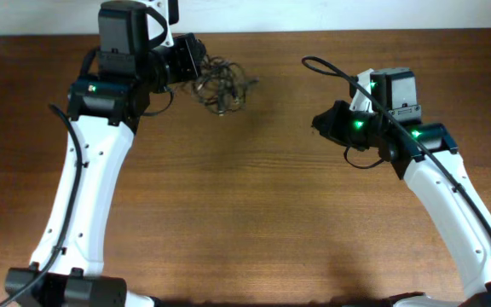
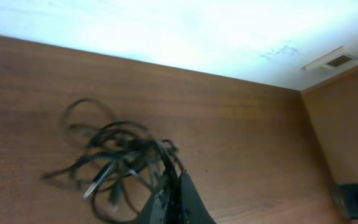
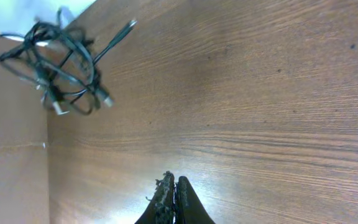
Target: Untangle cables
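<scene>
— Overhead?
— The clump of thin black cables with silvery plugs (image 1: pixel 222 85) hangs above the brown wooden table (image 1: pixel 245 213) from the left gripper (image 1: pixel 193 66); the right gripper (image 1: pixel 320 122) is well apart.
— Left wrist?
— Clenched on a strand, it seems — the clump (image 2: pixel 117 165) spreads leftward.
— Right wrist?
— Pinched together, empty — clump (image 3: pixel 58 68) far up-left.

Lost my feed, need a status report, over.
Left gripper shut on cable clump, clump knotted. Right gripper shut, empty, well apart. Nothing seen in the way.
</scene>
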You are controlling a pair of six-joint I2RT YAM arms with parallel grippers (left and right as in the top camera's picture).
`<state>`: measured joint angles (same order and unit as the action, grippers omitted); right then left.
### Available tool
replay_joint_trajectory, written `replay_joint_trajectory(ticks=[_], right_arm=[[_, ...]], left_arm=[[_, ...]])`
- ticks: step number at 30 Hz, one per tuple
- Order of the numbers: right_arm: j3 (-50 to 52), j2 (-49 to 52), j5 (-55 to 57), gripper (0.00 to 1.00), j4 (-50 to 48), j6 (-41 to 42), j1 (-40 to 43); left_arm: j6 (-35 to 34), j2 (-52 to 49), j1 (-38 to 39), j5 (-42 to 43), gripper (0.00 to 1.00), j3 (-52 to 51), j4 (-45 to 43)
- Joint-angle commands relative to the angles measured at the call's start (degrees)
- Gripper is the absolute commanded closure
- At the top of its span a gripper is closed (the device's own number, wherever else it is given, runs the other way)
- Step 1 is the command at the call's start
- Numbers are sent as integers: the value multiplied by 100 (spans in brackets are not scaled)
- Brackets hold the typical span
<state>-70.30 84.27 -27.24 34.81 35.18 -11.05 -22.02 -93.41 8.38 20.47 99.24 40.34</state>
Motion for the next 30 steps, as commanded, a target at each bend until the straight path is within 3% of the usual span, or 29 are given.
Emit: replay_joint_trajectory(ticks=[1, 8, 30], right_arm=[[-11, -79, -286, 96, 22, -92, 20], [-11, -79, -632, 96, 42, -92, 13], [-11, -76, -981, 96, -127, -350, -28]], left_arm=[[66, -131, -20, -33, 100, 131, -61], [66, -131, -20, 420, 100, 131, 28], [15, -131, -24, 780, 100, 131, 551]])
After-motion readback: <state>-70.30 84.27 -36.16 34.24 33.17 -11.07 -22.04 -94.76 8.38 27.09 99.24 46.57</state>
